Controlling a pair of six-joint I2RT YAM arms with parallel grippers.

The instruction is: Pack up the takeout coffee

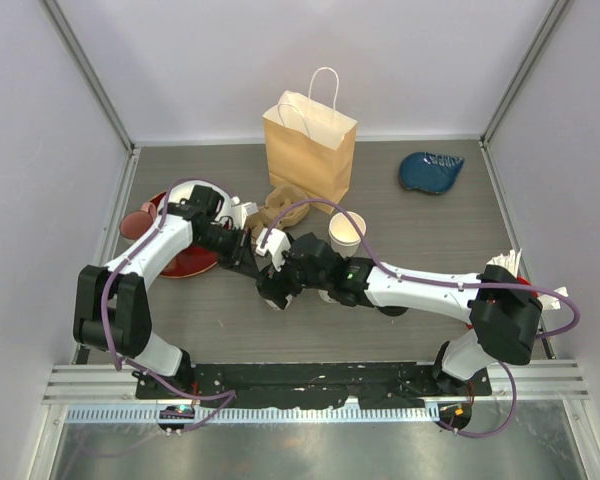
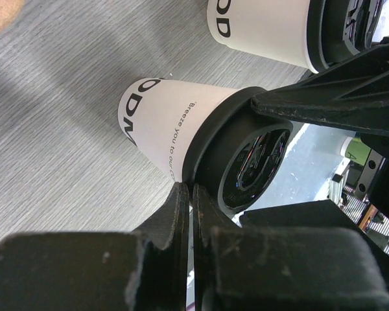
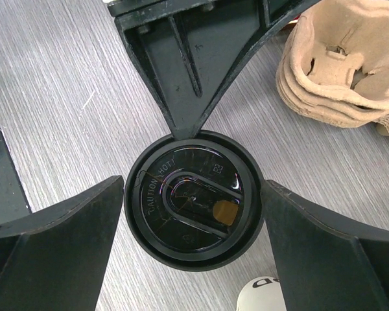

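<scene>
A takeout coffee, a white paper cup with a black sip lid, stands on the grey table. My right gripper hangs open over it, one finger on each side of the lid, and hides it in the top view, where the right gripper sits at mid-table. My left gripper is nearly shut, its tips pinching the lid's rim. A second white cup stands just to the right; from above its top looks pale, with no lid seen.
A brown paper bag stands upright at the back. Pulp cup carriers lie in front of it. A red plate sits under the left arm and a blue dish at the back right.
</scene>
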